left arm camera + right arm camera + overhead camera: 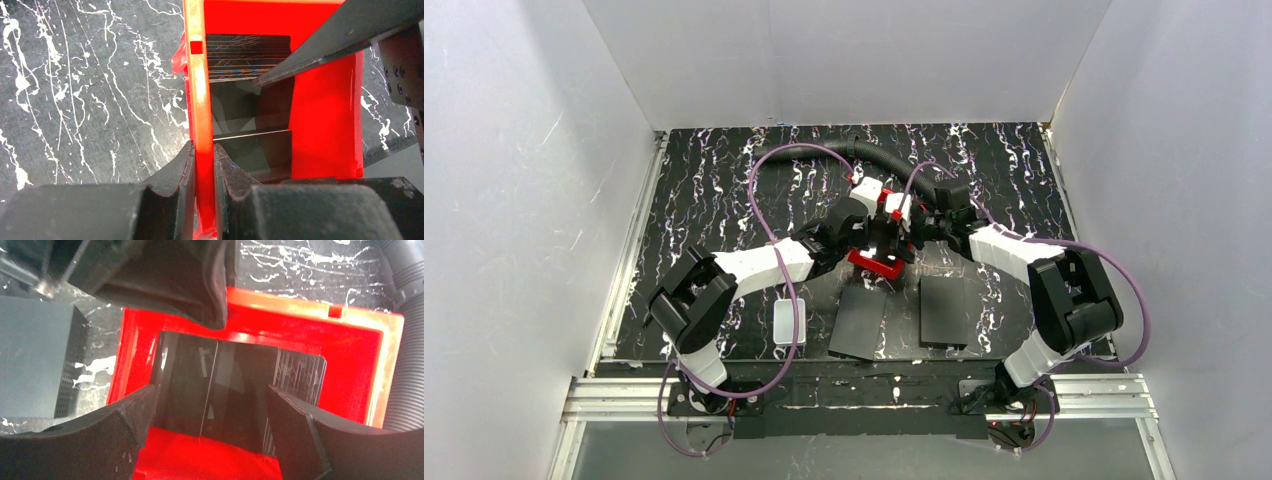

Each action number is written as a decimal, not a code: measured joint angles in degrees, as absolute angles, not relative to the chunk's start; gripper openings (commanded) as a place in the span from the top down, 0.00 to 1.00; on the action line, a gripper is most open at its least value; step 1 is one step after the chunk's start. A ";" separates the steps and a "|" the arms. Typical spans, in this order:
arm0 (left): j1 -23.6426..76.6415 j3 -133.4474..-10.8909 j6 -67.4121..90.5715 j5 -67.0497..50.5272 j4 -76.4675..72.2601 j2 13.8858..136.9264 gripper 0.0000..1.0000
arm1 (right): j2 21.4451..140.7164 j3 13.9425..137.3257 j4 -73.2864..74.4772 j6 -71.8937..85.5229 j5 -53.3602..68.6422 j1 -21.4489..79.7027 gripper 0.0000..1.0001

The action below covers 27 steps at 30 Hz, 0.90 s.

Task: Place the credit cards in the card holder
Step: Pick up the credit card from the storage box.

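Observation:
The card holder, a red tray (879, 265), sits mid-table. My left gripper (202, 150) is shut on its side wall (200, 90), one pad on each face. Inside the tray lie the credit cards (215, 385), dark and glossy with an edge showing between them. One shows as a line-patterned edge beside and partly under the others, and again in the left wrist view. My right gripper (210, 390) hangs open over the credit cards, its fingers straddling them. I cannot tell whether the pads touch anything.
Two flat black panels (859, 320) (944, 310) lie near the table's front, and a white rounded box (787, 322) to their left. A corrugated black hose (894, 160) curves behind the tray. White walls close in the table on three sides.

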<state>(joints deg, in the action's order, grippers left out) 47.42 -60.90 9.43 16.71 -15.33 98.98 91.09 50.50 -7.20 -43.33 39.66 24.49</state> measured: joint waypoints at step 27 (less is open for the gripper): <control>47.53 -56.80 5.76 17.72 -43.42 105.51 1.00 | 51.94 39.64 -11.60 -16.14 7.51 21.71 0.02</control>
<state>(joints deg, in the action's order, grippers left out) 47.53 -56.80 5.76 17.72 -43.42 105.51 51.94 39.64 -11.60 -16.14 7.51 21.71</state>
